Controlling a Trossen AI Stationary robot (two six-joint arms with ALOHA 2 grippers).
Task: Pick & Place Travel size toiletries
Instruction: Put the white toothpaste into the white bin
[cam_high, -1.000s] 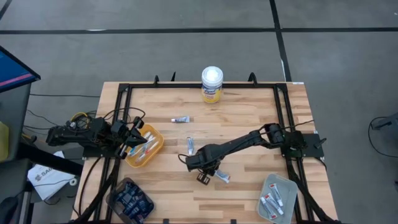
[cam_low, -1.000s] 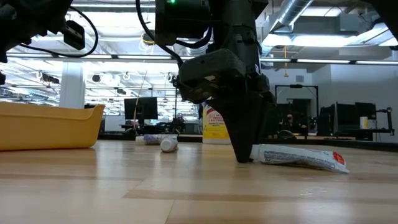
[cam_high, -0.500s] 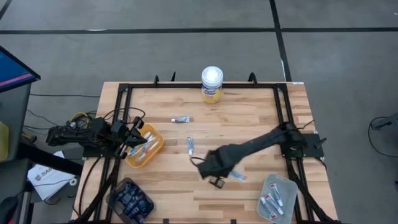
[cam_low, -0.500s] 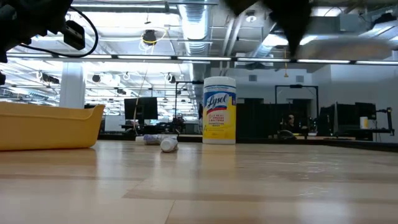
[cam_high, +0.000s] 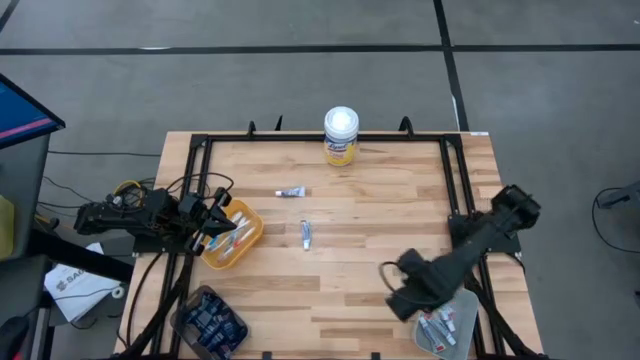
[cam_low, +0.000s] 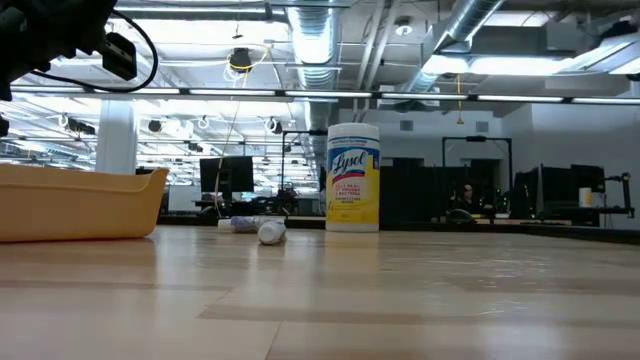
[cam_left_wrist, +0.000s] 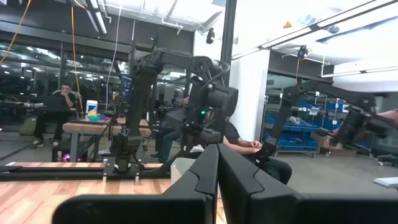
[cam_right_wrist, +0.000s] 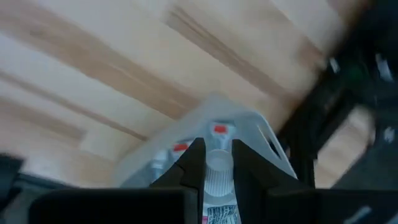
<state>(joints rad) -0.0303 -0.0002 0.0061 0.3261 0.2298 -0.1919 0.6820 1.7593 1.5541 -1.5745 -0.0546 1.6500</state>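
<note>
In the right wrist view a small white tube (cam_right_wrist: 219, 186) with a white cap sits between the fingers of my right gripper (cam_right_wrist: 217, 152). In the high view that gripper (cam_high: 412, 298) hangs high over the near-right table, at the left edge of a clear tray (cam_high: 452, 300) that holds several white tubes (cam_high: 437, 325) with red marks at their flat ends. Two more small tubes (cam_high: 292, 191) (cam_high: 306, 233) lie flat on the wood at mid-table. My left gripper (cam_high: 215, 222) waits shut at the left edge, beside a yellow bin (cam_high: 247, 238) with several toiletries in it. My right gripper pinches the white tube between its two fingers, just behind the cap (cam_right_wrist: 217, 163), which pokes out between the fingertips. The fingers point steeply down and lie along the tube. The tube is lifted clear of the table, above the tray's corner (cam_right_wrist: 214, 102).
A tall yellow canister (cam_high: 341, 135) with a white lid stands at the far edge, centre. A dark bin (cam_high: 210, 320) sits at the near-left corner. Black rails (cam_high: 455, 180) frame the table. Bare wood lies between mid-table and the near edge.
My right gripper has risen from the near middle of the table with the white tube, which lay flat there, and swung toward the near-right corner, over the clear tray. Its wrist has rolled on the way. It has left the low view.
</note>
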